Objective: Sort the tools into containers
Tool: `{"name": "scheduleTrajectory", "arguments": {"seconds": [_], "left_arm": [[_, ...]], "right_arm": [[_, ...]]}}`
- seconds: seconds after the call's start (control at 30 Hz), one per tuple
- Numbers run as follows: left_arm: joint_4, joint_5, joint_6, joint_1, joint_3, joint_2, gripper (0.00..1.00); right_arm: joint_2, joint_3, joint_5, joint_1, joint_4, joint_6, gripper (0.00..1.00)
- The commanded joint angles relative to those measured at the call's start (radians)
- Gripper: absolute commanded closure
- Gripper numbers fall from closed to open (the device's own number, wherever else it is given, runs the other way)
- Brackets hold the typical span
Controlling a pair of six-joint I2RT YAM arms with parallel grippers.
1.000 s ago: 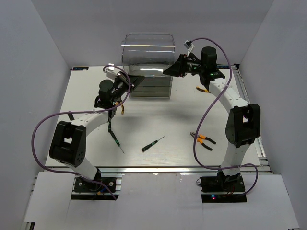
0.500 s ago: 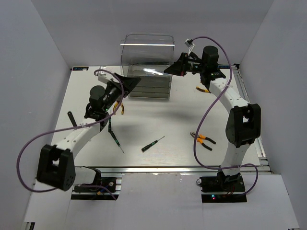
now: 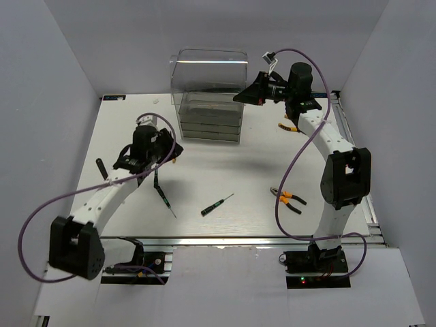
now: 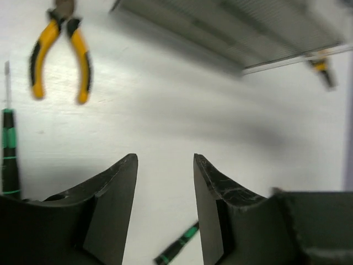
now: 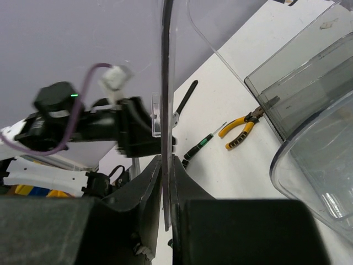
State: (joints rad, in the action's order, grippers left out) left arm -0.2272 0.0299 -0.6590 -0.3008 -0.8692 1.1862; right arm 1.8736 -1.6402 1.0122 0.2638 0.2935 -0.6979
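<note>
– White tabletop (image 3: 259, 170) between grey walls, from above: what stands on it?

– A tall, clear, smoky-grey plastic drawer box (image 3: 208, 112) at upper centre. The right gripper (image 3: 240, 97) sits at the box's upper right corner. The left gripper (image 3: 162, 151) hangs at the box's lower left and hides whatever lies beneath it. One slim black-green screwdriver (image 3: 163, 196) and a second screwdriver (image 3: 216, 205) lie at lower centre. Orange-and-black pliers (image 3: 289, 199) lie at right, and another pair (image 3: 289, 126) is half hidden behind the right arm.

– And the left wrist view?

– Its fingers are spread with nothing between them, above bare table. Blurred pliers lie at upper left. One screwdriver is cut off by the left edge and another by the bottom.

– The right wrist view?

– The fingers are pinched on a thin clear plastic wall (image 5: 164, 83) seen edge-on. I cannot tell which part of the box it is.
</note>
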Motion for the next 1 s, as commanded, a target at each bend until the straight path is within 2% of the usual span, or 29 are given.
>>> {"name": "scheduleTrajectory", "arguments": {"seconds": [0.0,0.2,0.33,0.57,0.77,0.97], "left_arm": [[-0.162,-0.035,0.133,0.049,-0.073,0.129,0.44],[-0.101,0.090,0.287,0.163,-0.181,0.324,0.41],[-0.060,0.107,0.377,0.178,-0.281,0.473,0.42],[-0.054,0.018,0.463,0.178,-0.370,0.621,0.51],[-0.058,-0.067,0.502,0.178,-0.390,0.690,0.51],[-0.057,-0.070,0.530,0.178,-0.399,0.730,0.52]], "right_arm": [[-0.025,-0.055,0.003,-0.020,0.113,-0.028,0.86],[-0.021,-0.064,0.003,-0.021,0.144,-0.072,0.88],[-0.018,-0.078,0.002,-0.023,0.157,-0.091,0.88],[-0.024,-0.078,-0.001,-0.026,0.173,-0.121,0.88],[-0.024,-0.082,-0.001,-0.034,0.173,-0.130,0.88],[-0.025,-0.078,-0.003,-0.037,0.168,-0.129,0.88]]}}
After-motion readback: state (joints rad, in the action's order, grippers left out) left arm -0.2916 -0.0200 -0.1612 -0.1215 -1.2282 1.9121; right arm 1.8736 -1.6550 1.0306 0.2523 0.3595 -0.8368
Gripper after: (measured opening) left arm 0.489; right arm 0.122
